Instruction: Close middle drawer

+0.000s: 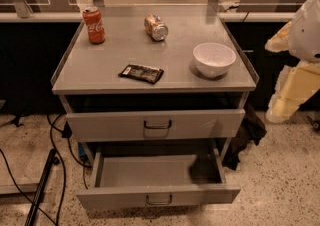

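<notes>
The middle drawer (158, 199) is the lower of the two drawers I see. It is pulled far out, with a low flat front, a small dark loop handle and a plain grey inside. Above it, the drawer with the taller front and larger handle (157, 125) stands slightly out under the tabletop. My arm, white and cream, hangs at the right of the cabinet. Its lower end, the gripper (278, 114), is beside the cabinet's right side well above the height of the tabletop, apart from both drawers.
On the grey tabletop (100, 70) stand a red soda can (93, 24), a tipped can (156, 27), a dark snack packet (141, 73) and a white bowl (214, 59). Cables (55, 170) run over the floor at the left. A dark cloth (247, 135) hangs at the cabinet's right.
</notes>
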`<move>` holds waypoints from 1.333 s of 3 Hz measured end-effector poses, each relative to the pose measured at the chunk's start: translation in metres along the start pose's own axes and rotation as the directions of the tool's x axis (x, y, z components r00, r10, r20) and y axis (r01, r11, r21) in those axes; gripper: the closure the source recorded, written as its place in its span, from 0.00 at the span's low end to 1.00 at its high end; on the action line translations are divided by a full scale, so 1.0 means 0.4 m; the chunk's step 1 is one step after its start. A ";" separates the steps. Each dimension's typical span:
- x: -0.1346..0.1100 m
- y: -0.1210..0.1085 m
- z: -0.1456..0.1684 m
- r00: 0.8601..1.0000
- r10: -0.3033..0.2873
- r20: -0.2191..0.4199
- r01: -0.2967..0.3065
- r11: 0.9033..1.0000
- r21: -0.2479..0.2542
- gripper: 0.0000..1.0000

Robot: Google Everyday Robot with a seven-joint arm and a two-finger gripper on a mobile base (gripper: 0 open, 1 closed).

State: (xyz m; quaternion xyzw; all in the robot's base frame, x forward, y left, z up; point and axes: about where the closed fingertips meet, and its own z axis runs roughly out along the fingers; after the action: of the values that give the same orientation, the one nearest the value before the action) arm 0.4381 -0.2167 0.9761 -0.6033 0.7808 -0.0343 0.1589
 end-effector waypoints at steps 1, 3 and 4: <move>0.001 0.010 0.039 1.000 0.004 0.023 -0.004 1.000 0.007 0.42; 0.028 0.071 0.244 0.995 0.039 0.095 -0.036 0.999 -0.025 0.88; 0.088 0.127 0.413 0.989 0.104 0.102 -0.093 0.990 -0.108 1.00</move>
State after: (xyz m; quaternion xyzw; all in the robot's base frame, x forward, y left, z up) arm 0.4309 -0.2138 0.8000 -0.5724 0.8006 0.0461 0.1707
